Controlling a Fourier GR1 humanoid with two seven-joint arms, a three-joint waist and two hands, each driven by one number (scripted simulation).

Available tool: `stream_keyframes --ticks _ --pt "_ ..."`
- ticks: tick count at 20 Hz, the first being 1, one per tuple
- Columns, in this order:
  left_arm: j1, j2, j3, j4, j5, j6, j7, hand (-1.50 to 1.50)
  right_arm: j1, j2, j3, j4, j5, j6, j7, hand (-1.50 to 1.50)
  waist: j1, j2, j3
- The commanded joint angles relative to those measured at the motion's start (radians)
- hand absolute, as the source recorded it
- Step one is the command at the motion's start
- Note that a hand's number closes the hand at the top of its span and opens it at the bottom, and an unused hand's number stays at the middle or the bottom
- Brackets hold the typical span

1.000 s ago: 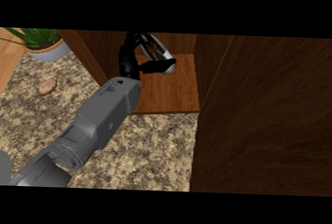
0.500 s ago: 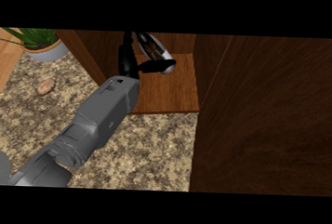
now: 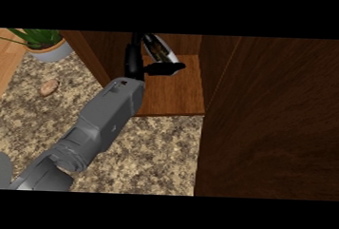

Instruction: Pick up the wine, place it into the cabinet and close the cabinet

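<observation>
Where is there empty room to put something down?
Bare cabinet shelf, in front of the hand holding the wine. Bare counter between the forearm and the dark cabinet door. Left of the forearm, some room below the small brown thing and the potted plant. Crowded: the shelf's back, by the hand.

Speckled stone counter (image 3: 150, 154), dark grained wood cabinet (image 3: 177, 95), glossy wine bottle (image 3: 159, 48), matt grey forearm (image 3: 105, 119)

Left forearm (image 3: 105, 119) extended forward; left hand (image 3: 136, 58) curled in grasp.
</observation>
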State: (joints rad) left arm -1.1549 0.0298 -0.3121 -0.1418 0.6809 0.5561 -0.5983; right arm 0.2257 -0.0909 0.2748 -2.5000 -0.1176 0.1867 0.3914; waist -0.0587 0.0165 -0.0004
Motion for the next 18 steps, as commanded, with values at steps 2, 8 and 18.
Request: stream_keyframes --ticks 2,8,18 --pt "0.038 -0.008 0.035 -0.051 0.015 -0.068 -0.074 -1.5 0.073 -0.03 -0.054 -0.18 -0.143 0.013 0.058 -1.5 0.018 -0.011 0.0" --pt "0.033 0.025 0.052 -0.137 0.014 -0.119 -0.065 -1.5 0.098 -0.017 -0.025 -0.238 -0.117 -0.024 0.099 -1.5 0.039 -0.021 0.0" --pt "0.206 -0.013 -0.015 -0.422 -0.037 -0.087 -0.036 -1.5 0.085 -0.02 0.001 -0.223 -0.059 -0.037 0.093 -1.5 0.07 -0.031 0.0"
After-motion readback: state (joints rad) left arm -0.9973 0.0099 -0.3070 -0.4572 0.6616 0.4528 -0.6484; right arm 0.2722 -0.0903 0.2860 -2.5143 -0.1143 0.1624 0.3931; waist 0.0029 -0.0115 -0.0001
